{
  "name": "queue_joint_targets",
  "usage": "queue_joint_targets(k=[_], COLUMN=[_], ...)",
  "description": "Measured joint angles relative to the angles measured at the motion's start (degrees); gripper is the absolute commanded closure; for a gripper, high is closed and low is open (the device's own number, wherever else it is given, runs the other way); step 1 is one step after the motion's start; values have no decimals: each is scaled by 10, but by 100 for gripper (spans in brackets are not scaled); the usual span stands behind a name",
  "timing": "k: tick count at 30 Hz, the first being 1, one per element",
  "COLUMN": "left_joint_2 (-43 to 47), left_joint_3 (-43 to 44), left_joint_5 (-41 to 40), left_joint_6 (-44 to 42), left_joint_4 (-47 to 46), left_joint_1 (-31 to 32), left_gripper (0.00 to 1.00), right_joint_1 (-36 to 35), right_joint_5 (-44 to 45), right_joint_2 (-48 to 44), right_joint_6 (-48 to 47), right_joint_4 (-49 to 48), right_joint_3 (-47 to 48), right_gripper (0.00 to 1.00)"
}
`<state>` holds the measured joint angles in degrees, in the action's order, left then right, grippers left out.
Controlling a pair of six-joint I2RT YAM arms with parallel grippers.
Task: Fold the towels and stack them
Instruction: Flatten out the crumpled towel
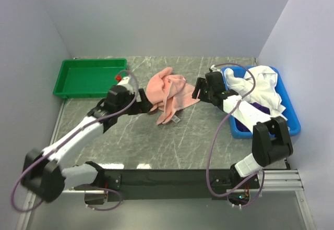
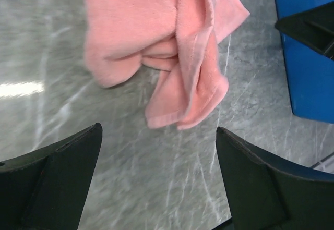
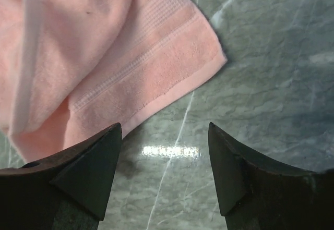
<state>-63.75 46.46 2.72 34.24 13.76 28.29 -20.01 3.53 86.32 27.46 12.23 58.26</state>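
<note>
Overhead: one pink towel (image 1: pixel 168 95) lies crumpled mid-table, one green tray (image 1: pixel 88 79) sits at 10 o'clock, and one blue bin (image 1: pixel 293 128) at 3 o'clock holds white towels (image 1: pixel 258 86), count unclear. Left wrist: left gripper (image 2: pixel 159 178) released and empty, pink towel at 12 o'clock. Right wrist: right gripper (image 3: pixel 164 172) released, pink towel at 10 o'clock

A green plastic tray (image 1: pixel 91 79) lies flat at the far left corner of the grey marbled table (image 1: pixel 177 141). It is to the left of the left pincer (image 1: pixel 150 108) and a little beyond it, not touching it. A blue plastic bin (image 1: pixel 293 123) stands on the table's right side, just right of the right pincer (image 1: pixel 200 90). A bright glare patch marks the table below that pincer's tips. Pale walls (image 1: pixel 156 16) close in the table on three sides. A black strip (image 1: pixel 172 178) runs along the near edge, well behind both pincers.
</note>
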Motion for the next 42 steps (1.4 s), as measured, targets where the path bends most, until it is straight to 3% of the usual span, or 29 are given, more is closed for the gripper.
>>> queue_joint_targets(k=[10,24,27,31,34,36,42], left_joint_2=[-226,-322,-345,-368,-378,-387,-420], left_joint_3=[68,112,132,160,184,210,291], left_joint_5=[84,77,52,1,-38,-70,-143], left_joint_6=[31,47,48,37,19,2,-61], left_joint_4=[-81,-115,-115,-96,-78,-55,-5], left_joint_1=[34,84,86,86,85,85,63], left_gripper=[19,32,45,77,93,97,97], right_joint_1=[-3,-2,-2,-2,-2,-2,0], right_joint_5=[-55,-80,-88,-95,-103,-105,-112], right_joint_2=[33,104,139,183,215,230,228], right_joint_6=[41,54,52,50,49,48,53], right_joint_4=[-49,-102,-108,-121,-123,-121,-108], right_joint_3=[-22,-25,-1,34,52,56,46], right_gripper=[28,28,37,44,58,68,73])
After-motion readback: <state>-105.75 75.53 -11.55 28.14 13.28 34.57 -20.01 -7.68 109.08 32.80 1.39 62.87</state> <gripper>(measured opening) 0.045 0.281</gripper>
